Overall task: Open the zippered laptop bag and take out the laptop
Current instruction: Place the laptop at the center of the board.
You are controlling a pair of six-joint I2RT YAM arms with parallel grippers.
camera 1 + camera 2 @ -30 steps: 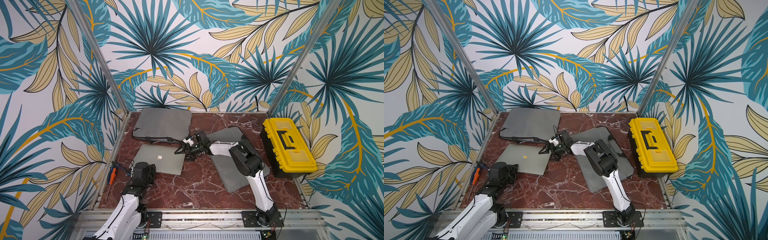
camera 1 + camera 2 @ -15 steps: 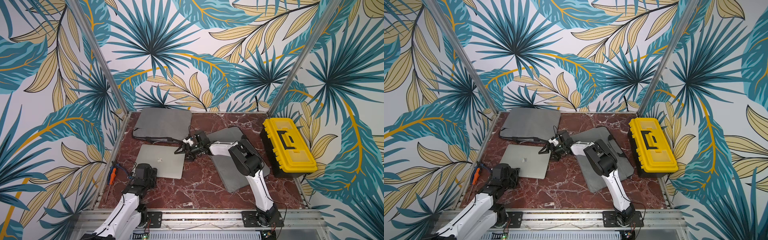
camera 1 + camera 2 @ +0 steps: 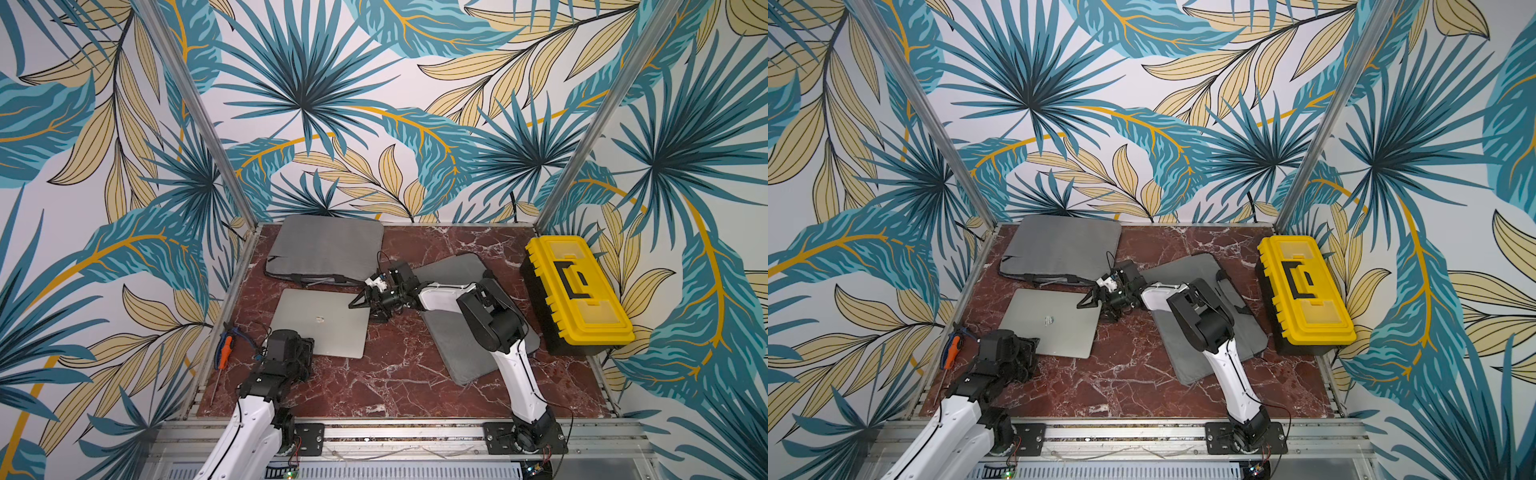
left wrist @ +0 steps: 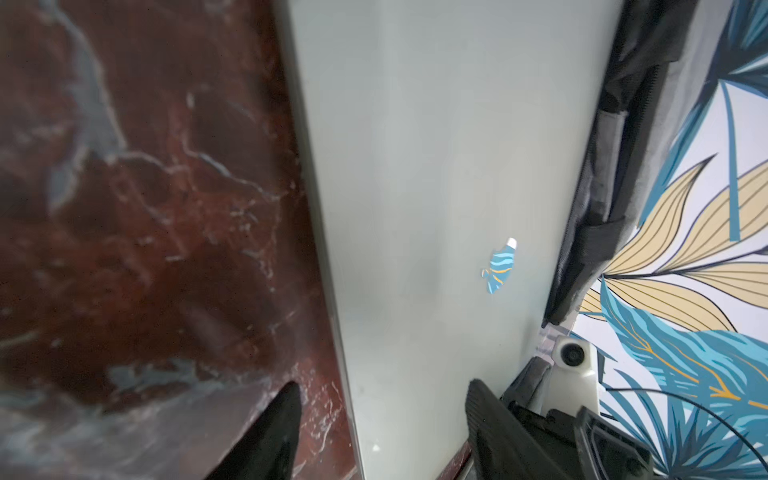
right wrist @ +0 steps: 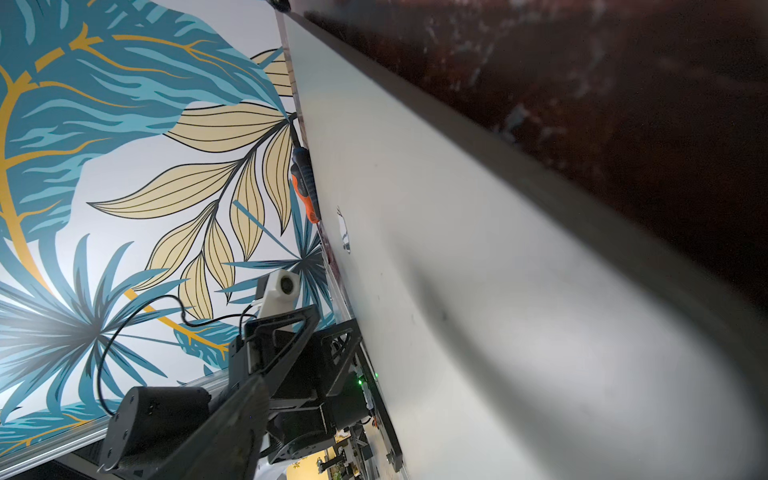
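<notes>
Up top first, and both top views agree. The laptop (image 3: 320, 322) is out, lying flat and shut on the red marble desk (image 3: 395, 382), just in front of the grey bag (image 3: 328, 247) in the back left corner. The left claw (image 3: 308, 345) sits at the laptop's near left corner. The right claw (image 3: 363, 312) is at its far right corner with that corner between its jaws. That arm reaches over a second grey bag (image 3: 457, 353). There's a yellow toolbox (image 3: 577, 291) on the right and an orange-handled screwdriver (image 3: 224, 349) at the left edge.

Now the left wrist view. The fingers (image 4: 274, 432) are well apart, one over the marble and one over the lid. The laptop's edge runs between them and they grip nothing. The bag's dark zipped edge lies along the far side of the lid.

Right wrist view next. The silver lid fills most of it, logo showing. Only one blurred finger (image 5: 232, 428) is in sight, so I can't tell the opening from here. The left claw is across the lid, with the screwdriver beyond it.
</notes>
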